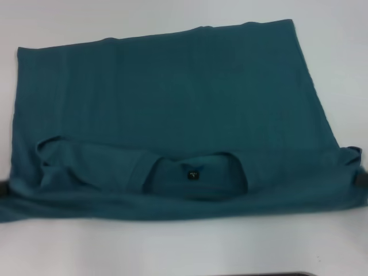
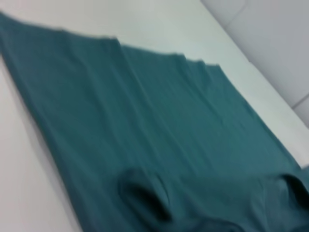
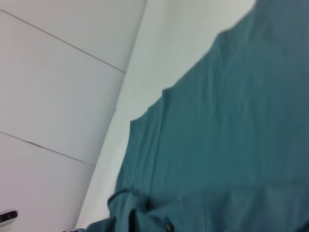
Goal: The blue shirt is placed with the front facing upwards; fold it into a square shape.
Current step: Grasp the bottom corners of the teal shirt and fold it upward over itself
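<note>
Lying partly folded over: one blue shirt (image 1: 172,98) | one neck label (image 1: 193,174) | tools' state: cannot tell

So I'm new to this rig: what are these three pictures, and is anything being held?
A two-armed robot filmed one moment three ways: one camera on its head looks down, and one sits on each wrist. All three show the blue shirt lying on a white table. Its near part is folded over, so the neck opening and a small dark neck label face up. Dark shapes at the head view's left edge and right edge, by the shirt's corners, may be the hands. Whether they grip the cloth can't be told.
</note>
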`<state>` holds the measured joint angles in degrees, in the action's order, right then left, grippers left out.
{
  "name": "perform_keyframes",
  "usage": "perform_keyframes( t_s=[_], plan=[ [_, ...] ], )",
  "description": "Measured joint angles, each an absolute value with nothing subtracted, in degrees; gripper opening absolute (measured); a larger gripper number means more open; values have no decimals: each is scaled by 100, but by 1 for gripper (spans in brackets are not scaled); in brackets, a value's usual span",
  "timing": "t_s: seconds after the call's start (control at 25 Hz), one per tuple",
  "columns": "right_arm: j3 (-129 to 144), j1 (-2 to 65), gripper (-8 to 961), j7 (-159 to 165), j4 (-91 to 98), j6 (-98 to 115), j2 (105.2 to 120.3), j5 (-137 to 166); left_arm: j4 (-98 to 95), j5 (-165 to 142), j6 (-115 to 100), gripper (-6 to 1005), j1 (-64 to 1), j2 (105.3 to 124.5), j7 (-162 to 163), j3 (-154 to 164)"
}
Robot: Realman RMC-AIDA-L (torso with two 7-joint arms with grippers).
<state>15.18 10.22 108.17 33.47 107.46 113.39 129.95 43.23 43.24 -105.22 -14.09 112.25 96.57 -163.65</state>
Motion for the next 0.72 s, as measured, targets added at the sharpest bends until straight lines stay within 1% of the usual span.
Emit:
perform_keyframes(
  t_s=[0.2,0.36,0.48,0.72],
  plan=[
    [1463,1613,179,11201,3358,10625,11236,12990,4324,4467,-10152,1,-1856,11212,10019,-16476],
    [1481,2152,181,11489,3345,10269,11212,12983,4324,4509,-9832,1,-2354,11215,10353,-16465],
    [1533,2509,183,11613,3293,9885,11248,12999,4324,4512,-9649,1,-2742,11241,10530,-16460],
    [1618,2896,186,11714,3249,9123,11347,12998,4174,4506,-8759,1,-3396,11264,10821,-16183]
  ],
)
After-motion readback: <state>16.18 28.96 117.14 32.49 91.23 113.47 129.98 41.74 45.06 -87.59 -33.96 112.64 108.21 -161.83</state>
